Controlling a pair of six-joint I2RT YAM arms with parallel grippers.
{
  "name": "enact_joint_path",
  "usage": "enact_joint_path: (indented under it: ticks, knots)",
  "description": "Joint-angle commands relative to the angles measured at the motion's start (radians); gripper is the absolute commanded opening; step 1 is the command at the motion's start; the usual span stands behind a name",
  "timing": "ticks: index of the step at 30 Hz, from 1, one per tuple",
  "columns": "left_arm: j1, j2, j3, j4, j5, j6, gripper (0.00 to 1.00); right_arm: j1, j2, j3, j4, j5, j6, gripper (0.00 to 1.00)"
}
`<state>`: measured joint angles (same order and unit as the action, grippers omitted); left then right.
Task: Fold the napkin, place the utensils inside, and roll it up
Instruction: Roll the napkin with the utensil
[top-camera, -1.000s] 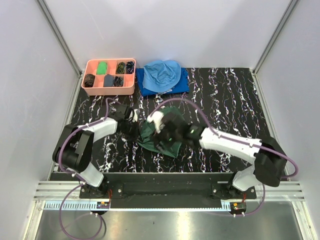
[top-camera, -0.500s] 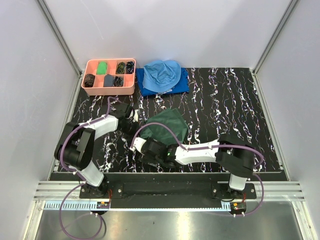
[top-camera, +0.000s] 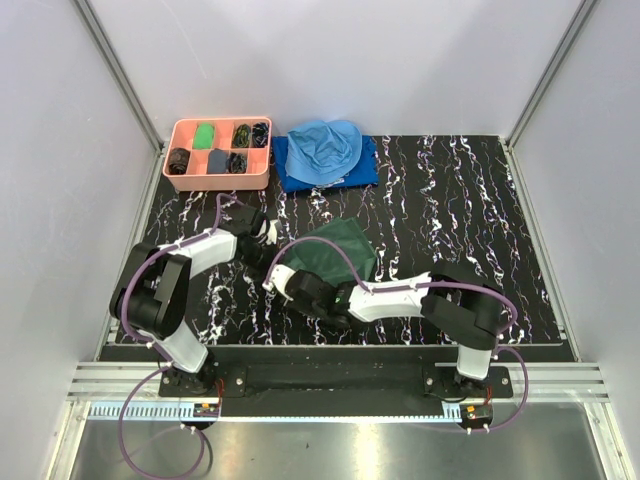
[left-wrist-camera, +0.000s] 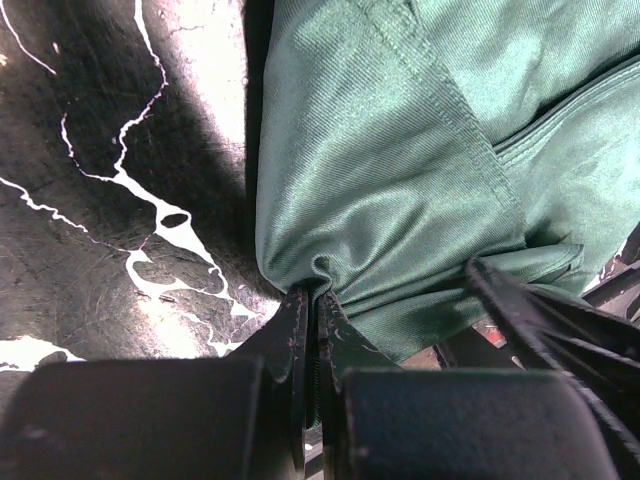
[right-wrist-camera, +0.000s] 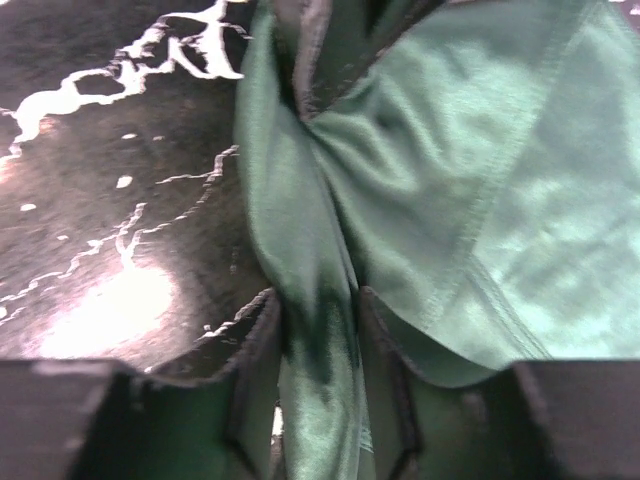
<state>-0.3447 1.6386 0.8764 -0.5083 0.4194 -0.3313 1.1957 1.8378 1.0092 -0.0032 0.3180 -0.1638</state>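
Near the middle of the desk (top-camera: 450, 190), a little left of centre, the napkin (top-camera: 340, 250) is seen lying in a loosely doubled heap, not yet flat. Its left corner is pinched by the left tool (left-wrist-camera: 312, 300), whose jaws are pressed together on a small tuck of hem. A bunched ridge at the near-left edge is straddled by the right tool (right-wrist-camera: 318, 315), and the cloth is touched by both fingers (right-wrist-camera: 252, 370). A pinch is judged, though its firmness cannot be told.

If the tools are drawn apart unevenly, the cloth could be twisted into a rope rather than spread, since more than one layer appears to be caught in the right tool. The thin tuck could be slipped out of the left tool under tension, because so little hem is held. A crooked fold would then be left. No utensils can be made out in any view.

The napkin's long axis is judged to run from near-left to far-right. Its gathered, narrower end is pointed left toward the tools.
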Motion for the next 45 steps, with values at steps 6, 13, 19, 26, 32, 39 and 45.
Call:
enact_joint_path:
  ticks: [6,13,19,26,32,39,45]
  knots:
    - [0.004,0.001,0.049,-0.022,0.021,0.018,0.10,-0.068,0.061,0.026,-0.191,-0.399,0.058,0.29]
    - [0.021,-0.058,0.029,0.034,-0.021,-0.038,0.54,-0.133,0.058,0.008,-0.205,-0.591,0.084,0.25]
    - [0.042,-0.144,-0.036,0.105,-0.086,-0.103,0.71,-0.208,0.081,0.006,-0.201,-0.773,0.095,0.24]
    - [0.067,-0.273,-0.163,0.209,-0.169,-0.169,0.77,-0.286,0.107,0.006,-0.196,-0.957,0.104,0.24]
    - [0.067,-0.443,-0.329,0.407,-0.127,-0.192,0.79,-0.340,0.156,0.034,-0.204,-1.094,0.124,0.23]
    - [0.065,-0.595,-0.485,0.578,-0.058,-0.222,0.79,-0.407,0.251,0.106,-0.254,-1.234,0.152,0.22]
    - [0.053,-0.619,-0.586,0.783,0.028,-0.238,0.78,-0.461,0.353,0.189,-0.319,-1.333,0.158,0.20]
